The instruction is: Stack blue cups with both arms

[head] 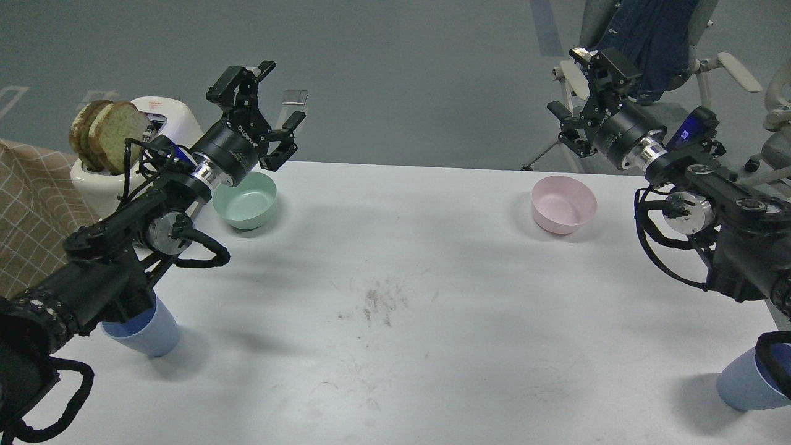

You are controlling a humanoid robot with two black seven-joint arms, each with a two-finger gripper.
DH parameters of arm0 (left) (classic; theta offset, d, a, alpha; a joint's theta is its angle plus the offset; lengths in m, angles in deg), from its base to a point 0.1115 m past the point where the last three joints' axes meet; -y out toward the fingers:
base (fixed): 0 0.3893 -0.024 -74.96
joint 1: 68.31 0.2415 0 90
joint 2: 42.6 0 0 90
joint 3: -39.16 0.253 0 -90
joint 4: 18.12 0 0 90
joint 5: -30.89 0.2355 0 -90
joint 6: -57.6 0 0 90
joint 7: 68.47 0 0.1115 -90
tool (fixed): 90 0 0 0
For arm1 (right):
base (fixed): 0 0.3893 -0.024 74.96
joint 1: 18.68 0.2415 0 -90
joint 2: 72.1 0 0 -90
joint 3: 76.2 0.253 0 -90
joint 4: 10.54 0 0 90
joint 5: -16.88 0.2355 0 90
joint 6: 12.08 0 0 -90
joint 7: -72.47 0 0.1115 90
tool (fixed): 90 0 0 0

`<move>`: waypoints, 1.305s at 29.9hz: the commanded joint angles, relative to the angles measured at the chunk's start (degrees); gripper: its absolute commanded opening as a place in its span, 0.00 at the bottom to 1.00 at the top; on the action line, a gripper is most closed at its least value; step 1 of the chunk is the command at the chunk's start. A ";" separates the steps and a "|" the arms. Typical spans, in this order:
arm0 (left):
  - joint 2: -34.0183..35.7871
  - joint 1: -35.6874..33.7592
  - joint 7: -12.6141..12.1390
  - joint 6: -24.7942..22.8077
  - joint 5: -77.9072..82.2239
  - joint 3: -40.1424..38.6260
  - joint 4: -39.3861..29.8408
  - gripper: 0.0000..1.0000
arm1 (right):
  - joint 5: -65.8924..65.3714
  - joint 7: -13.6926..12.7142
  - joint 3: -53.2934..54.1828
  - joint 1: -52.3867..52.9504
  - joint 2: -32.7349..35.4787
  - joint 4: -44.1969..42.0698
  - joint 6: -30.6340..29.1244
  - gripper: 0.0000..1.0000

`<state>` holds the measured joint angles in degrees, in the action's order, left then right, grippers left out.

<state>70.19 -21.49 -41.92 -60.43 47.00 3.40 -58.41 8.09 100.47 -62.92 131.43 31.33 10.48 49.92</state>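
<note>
One blue cup (151, 334) stands upright near the table's front left, partly hidden under my left forearm. The other blue cup (744, 386) stands at the front right edge, its rim partly behind a black cable. My left gripper (266, 105) is open and empty, raised above the far left of the table, over the mint-green bowl (245, 199). My right gripper (584, 83) is open and empty, raised beyond the table's far right edge. Both grippers are far from the cups.
A pink bowl (563, 203) sits at the far right of the white table (395, 296). A white toaster (123, 164) with bread slices (108, 133) stands at the far left. Chairs stand behind the table at the right.
</note>
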 commanded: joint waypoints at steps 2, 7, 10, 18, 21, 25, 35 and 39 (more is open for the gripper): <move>1.20 -0.76 -0.09 0.03 -0.02 -0.28 -0.22 0.98 | 0.00 0.00 0.00 0.18 -0.07 -0.10 0.00 1.00; 1.11 -0.59 0.00 0.03 -0.11 -0.28 -0.22 0.98 | 0.00 0.00 0.00 -0.34 0.45 -0.19 0.00 1.00; 0.76 -0.68 0.00 0.03 0.33 -0.19 -0.14 0.98 | 0.00 0.00 0.00 -0.70 1.51 -0.10 0.00 1.00; -1.26 -3.22 0.35 0.03 0.59 0.33 -0.14 0.98 | 0.00 0.00 0.00 -0.52 1.95 -0.71 0.00 1.00; -0.74 -4.19 0.44 0.03 1.12 0.68 -0.22 0.98 | 0.09 0.00 0.00 -0.61 2.21 -1.24 0.00 1.00; 2.68 -7.26 0.53 0.03 5.23 0.77 -1.97 0.98 | 0.09 0.00 0.00 -0.70 2.48 -1.25 0.00 1.00; 28.77 -8.76 0.70 0.03 28.44 0.07 -30.00 0.98 | 0.00 0.00 0.00 -1.14 2.39 -1.33 0.00 1.00; 41.85 -8.24 1.46 0.03 38.35 0.51 -40.53 0.95 | 0.09 0.00 0.00 -1.22 2.30 -0.89 0.00 1.00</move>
<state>102.84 -30.20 -40.81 -60.42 78.29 3.50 -91.48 8.16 100.47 -62.92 130.28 33.68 9.29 49.92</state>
